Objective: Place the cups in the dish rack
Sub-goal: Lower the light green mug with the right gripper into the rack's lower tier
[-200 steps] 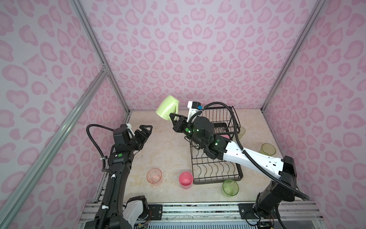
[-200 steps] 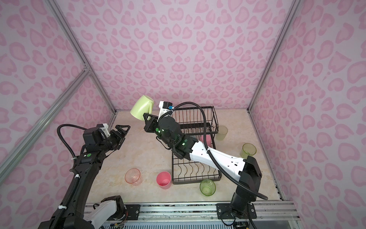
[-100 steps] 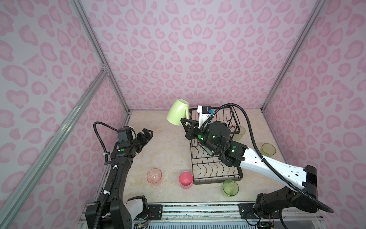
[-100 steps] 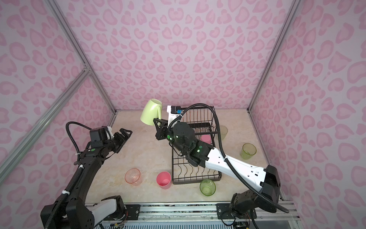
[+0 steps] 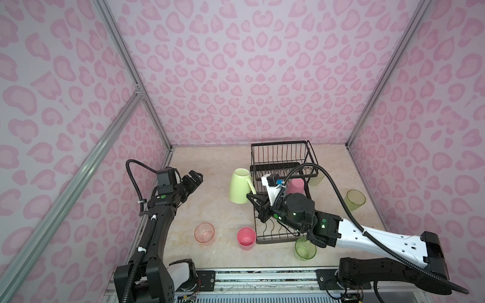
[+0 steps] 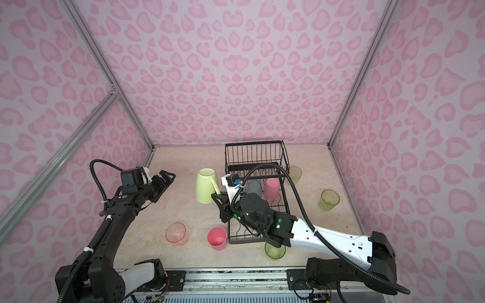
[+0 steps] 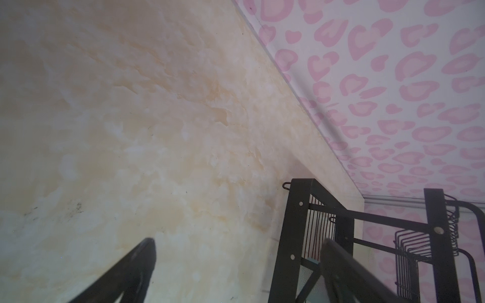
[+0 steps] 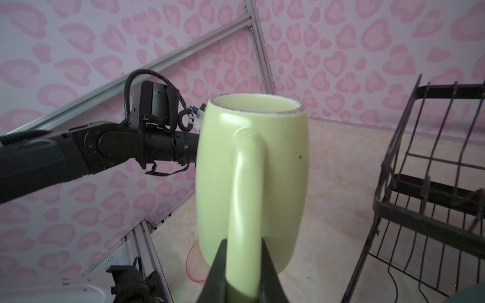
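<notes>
**Mug gripped by its handle at the rack's edge**

The right fingers (image 8: 219, 267) are clamped on the handle of the pale-green mug (image 5: 240, 189), one finger on each side of the loop. The mug's body stands out beyond the fingertips, away from the wrist. Holding the handle is probably the practical choice, since the body looks too broad for the fingers to span.

In both top views the mug sits just beside the long left side of the dish rack (image 5: 278, 154), well above the table (image 5: 210, 199) and not yet over the wires. It does not touch the table.

An opaque pink tumbler (image 5: 296, 186) and a frosted teal tumbler (image 6: 254, 188) already stand next to each other in the rack's lower tray, apparently mouth down to drain.

The left fingers (image 5: 196, 175) are spread wide and hold nothing, parked well away from the mug and seemingly out of the right arm's path.

A clear pink glass (image 5: 204, 233), a second pink tumbler (image 5: 246, 237), two green glasses (image 5: 355, 200) and a whitish tumbler (image 5: 316, 179) wait on the table.
</notes>
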{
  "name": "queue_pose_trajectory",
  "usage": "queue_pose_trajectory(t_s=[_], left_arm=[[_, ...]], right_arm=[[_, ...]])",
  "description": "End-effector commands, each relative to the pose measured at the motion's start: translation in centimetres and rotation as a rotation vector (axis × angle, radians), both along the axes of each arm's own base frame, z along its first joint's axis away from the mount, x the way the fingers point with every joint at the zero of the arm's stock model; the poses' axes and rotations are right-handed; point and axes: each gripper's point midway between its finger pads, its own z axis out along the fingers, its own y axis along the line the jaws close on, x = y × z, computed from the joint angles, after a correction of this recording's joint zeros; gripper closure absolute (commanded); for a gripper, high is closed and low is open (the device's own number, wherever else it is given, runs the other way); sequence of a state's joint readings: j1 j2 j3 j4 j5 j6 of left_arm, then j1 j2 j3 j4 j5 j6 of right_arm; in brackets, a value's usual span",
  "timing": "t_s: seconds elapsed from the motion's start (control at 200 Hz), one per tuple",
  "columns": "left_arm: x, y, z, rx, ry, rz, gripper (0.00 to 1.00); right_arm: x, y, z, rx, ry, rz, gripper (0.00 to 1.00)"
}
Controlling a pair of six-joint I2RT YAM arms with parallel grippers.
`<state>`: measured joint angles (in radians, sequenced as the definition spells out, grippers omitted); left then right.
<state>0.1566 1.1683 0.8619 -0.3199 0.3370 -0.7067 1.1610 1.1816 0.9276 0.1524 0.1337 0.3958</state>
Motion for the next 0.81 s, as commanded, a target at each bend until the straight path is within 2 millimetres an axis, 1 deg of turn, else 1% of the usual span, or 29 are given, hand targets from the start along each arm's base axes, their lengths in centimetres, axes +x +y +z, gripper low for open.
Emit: queue_pose_trajectory(t_s=[0.0, 0.11, 0.205, 0.315, 0.515, 0.625, 0.8], left_arm=[[-0.2, 0.4, -0.1, 0.034, 0.009, 0.008, 0.01], [-0.4, 0.6, -0.4, 0.043, 0.020, 0.017, 0.01], [-0.4, 1.0, -0.4, 0.060, 0.025, 0.028, 0.01], [-0.6, 1.3, -0.5, 0.078, 0.038, 0.035, 0.02], [-0.9, 1.4, -1.4, 0.082, 0.059, 0.042, 0.01], [-1.0, 1.4, -2.0, 0.080, 0.070, 0.044, 0.01], [-0.7, 1.4, -1.9, 0.075, 0.062, 0.044, 0.01]], right_arm=[[-0.2, -0.6, 2.0, 0.086, -0.107, -0.021, 0.94], [-1.1, -1.1, 0.1, 0.056, -0.137, -0.012, 0.94], [-1.3, -1.7, -1.6, 0.030, -0.146, -0.019, 0.94], [-1.0, -3.0, -3.6, -0.002, -0.155, -0.063, 0.95], [-0.8, -5.2, -6.0, -0.038, -0.162, -0.127, 0.94], [-0.6, -5.9, -7.6, -0.070, -0.160, -0.156, 0.93], [0.0, -7.1, -10.1, -0.134, -0.171, -0.212, 0.93]])
